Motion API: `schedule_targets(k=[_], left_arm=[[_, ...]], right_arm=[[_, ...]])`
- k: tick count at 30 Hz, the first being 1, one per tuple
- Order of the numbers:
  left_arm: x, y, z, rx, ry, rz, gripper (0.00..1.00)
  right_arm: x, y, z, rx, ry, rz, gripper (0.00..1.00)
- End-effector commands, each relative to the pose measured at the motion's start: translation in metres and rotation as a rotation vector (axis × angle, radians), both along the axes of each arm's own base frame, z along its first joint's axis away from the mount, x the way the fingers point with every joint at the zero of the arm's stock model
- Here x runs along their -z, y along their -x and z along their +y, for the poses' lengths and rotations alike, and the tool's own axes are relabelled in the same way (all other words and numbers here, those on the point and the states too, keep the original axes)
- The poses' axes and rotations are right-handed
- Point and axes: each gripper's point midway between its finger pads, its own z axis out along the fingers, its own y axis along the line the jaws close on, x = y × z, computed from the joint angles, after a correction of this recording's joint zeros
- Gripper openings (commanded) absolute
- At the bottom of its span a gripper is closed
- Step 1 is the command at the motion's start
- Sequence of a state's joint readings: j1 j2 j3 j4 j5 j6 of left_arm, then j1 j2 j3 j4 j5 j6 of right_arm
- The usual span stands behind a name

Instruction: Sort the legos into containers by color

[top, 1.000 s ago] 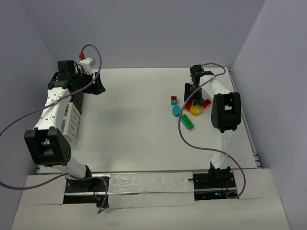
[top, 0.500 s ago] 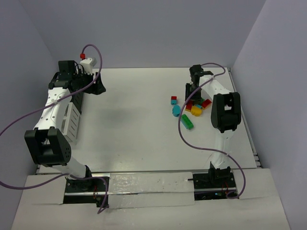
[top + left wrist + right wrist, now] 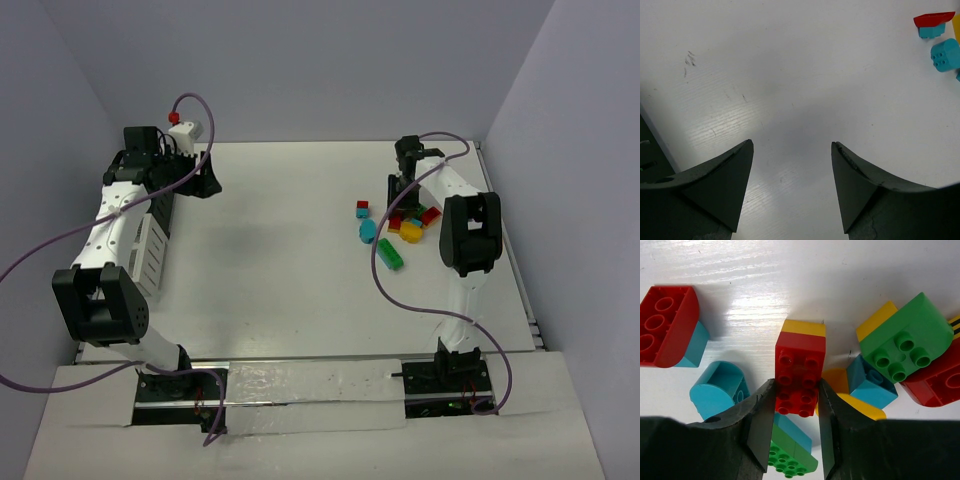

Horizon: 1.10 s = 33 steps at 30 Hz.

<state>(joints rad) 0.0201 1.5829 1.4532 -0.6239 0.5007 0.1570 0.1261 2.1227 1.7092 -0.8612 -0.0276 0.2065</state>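
Note:
The legos lie in a heap at the right rear of the table. My right gripper (image 3: pixel 796 390) (image 3: pixel 400 196) is down in the heap, shut on a red lego (image 3: pixel 799 371) with a yellow far end, one finger on each long side. Round it lie a red-on-cyan piece (image 3: pixel 667 325), a cyan rounded piece (image 3: pixel 717 390), a green rounded piece (image 3: pixel 905 342), a cyan block (image 3: pixel 870 382) and a green-and-cyan brick (image 3: pixel 790 450). My left gripper (image 3: pixel 792 150) (image 3: pixel 205 185) hangs open over bare table at the far left. A white container (image 3: pixel 150 255) stands under the left arm.
A dark slatted shape (image 3: pixel 162 208) behind the white container is mostly covered by the left arm. The red-on-cyan piece (image 3: pixel 932 22) and a cyan round piece (image 3: pixel 946 55) show far off in the left wrist view. Walls close in the table on three sides.
The right jaws have closed in onto the red lego. Neither arm has otherwise moved, and the red lego and the yellow piece beside it have shifted slightly to the right; the other legos lie where they were.

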Motion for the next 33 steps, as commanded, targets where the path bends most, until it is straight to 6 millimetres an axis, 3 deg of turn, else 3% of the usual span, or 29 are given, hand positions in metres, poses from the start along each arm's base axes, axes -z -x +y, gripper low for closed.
schedule_targets(k=[1,2,3,6,9,12,14,19,23,28,33], left_arm=[[-0.010,-0.008,-0.004,0.009,0.011,-0.051,0.73],[-0.011,-0.008,-0.004,0.010,0.013,-0.054,0.73],[-0.012,-0.009,-0.005,0.014,0.015,-0.059,0.73],[-0.019,-0.005,-0.012,0.052,0.038,-0.081,0.74],[-0.027,0.001,-0.020,0.102,0.066,-0.105,0.76],[-0.037,0.012,-0.032,0.178,0.113,-0.127,0.78],[-0.044,0.021,-0.043,0.237,0.164,-0.135,0.80],[-0.066,0.046,-0.073,0.386,0.359,-0.132,0.99],[-0.089,0.057,-0.093,0.463,0.553,-0.113,0.99],[-0.107,0.073,-0.133,0.575,0.682,-0.076,0.99],[-0.128,0.083,-0.152,0.655,0.758,-0.093,0.99]], right_arm=[[0.004,0.009,0.000,-0.025,-0.001,0.043,0.14],[0.002,0.009,0.004,-0.033,-0.031,0.041,0.03],[-0.001,0.009,0.008,-0.042,-0.053,0.038,0.00],[-0.021,0.008,0.027,-0.089,-0.176,0.014,0.00],[-0.054,-0.002,0.044,-0.155,-0.294,-0.053,0.00],[-0.109,-0.012,0.068,-0.268,-0.490,-0.168,0.00],[-0.133,-0.013,0.077,-0.318,-0.562,-0.214,0.00],[-0.198,-0.004,0.105,-0.492,-0.743,-0.358,0.00],[-0.245,0.014,0.135,-0.624,-0.877,-0.452,0.00],[-0.303,0.056,0.184,-0.808,-1.039,-0.579,0.00],[-0.331,0.089,0.223,-0.908,-1.151,-0.615,0.00]])
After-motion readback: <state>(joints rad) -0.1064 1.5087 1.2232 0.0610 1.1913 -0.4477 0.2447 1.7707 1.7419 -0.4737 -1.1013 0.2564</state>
